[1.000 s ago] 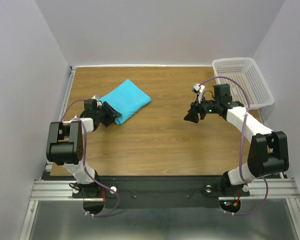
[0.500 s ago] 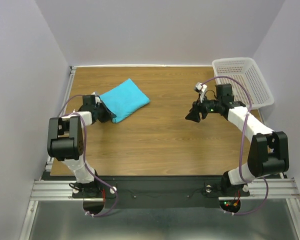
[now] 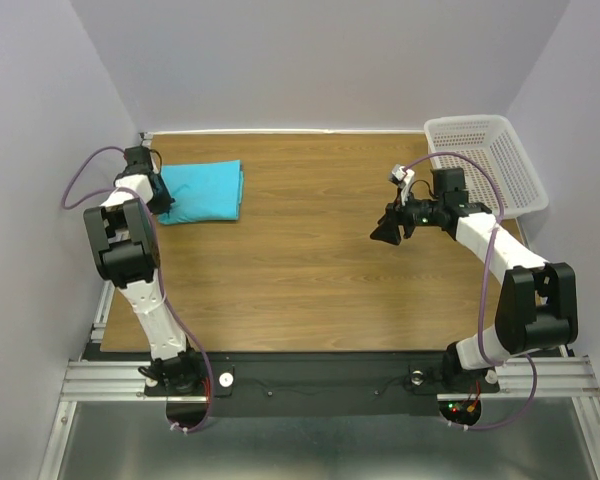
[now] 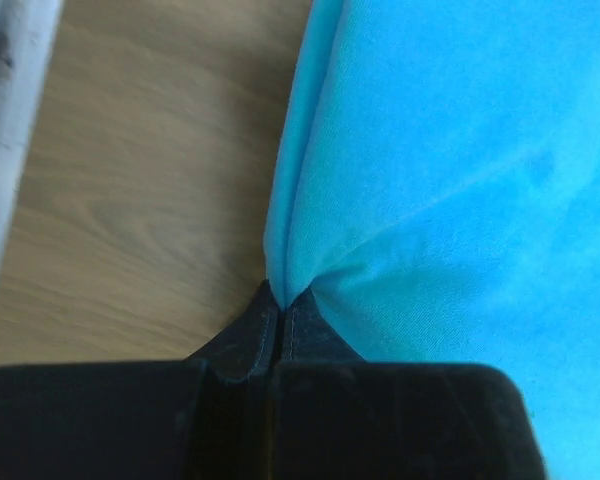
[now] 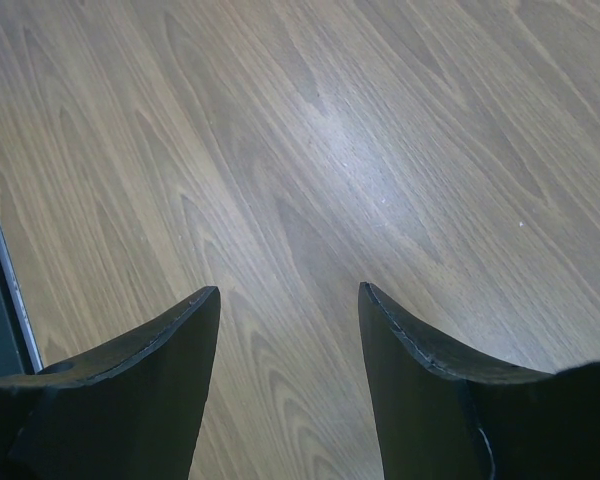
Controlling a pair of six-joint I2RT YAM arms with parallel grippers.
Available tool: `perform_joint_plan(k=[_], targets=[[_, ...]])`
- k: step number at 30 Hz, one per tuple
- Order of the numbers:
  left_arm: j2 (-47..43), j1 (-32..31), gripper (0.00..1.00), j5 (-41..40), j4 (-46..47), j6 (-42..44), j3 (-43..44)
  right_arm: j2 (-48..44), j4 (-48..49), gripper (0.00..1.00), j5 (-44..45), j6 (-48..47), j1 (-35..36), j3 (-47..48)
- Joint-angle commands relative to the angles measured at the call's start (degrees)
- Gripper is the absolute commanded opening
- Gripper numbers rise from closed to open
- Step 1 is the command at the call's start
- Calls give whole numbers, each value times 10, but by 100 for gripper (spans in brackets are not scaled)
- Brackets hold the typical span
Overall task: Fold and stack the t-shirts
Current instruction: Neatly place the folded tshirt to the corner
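Wood table (image 3: 310, 290), white basket (image 3: 500, 150) at its far-right corner. Folded turquoise t-shirt (image 3: 208, 190) lies flat at the table's far-left, well apart from the basket. Left gripper (image 3: 161, 198) is at the shirt's left edge, fingers pinched together on the fabric; wrist cam shows cloth bunching into the tips. Right gripper (image 3: 384, 234) hangs mid-right over bare wood, fingers spread, holding nothing, well apart from the shirt.
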Motion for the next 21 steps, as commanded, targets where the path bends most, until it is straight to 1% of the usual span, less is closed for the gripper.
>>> perform_joint_plan(k=[1,4,8,9,11,12,13,15,19,21], targets=[[46,0,0,-104,-74,54,86,-4,9,63,-19,-7,-4,-5],[70,4,0,-139,-95,61,133,-5,9,63,-16,-9,-4,-5],[87,16,1,-153,-116,78,169,-8,9,63,-15,-11,-4,-6],[86,20,9,-148,-117,78,172,-8,9,63,-16,-11,-4,-6],[74,29,18,-129,-115,73,169,-7,9,63,-15,-12,-5,-6],[57,31,30,-122,-113,72,165,-6,8,63,-15,-13,-4,-6],[48,32,33,-118,-111,70,166,-6,9,63,-15,-12,-4,-6],[26,34,34,-110,-110,65,168,-7,9,63,-19,-13,-4,-6],[-45,36,45,-95,-100,61,166,-7,8,63,-21,-12,-4,-5],[-67,36,45,-93,-106,61,169,-9,7,63,-20,-13,-4,-5]])
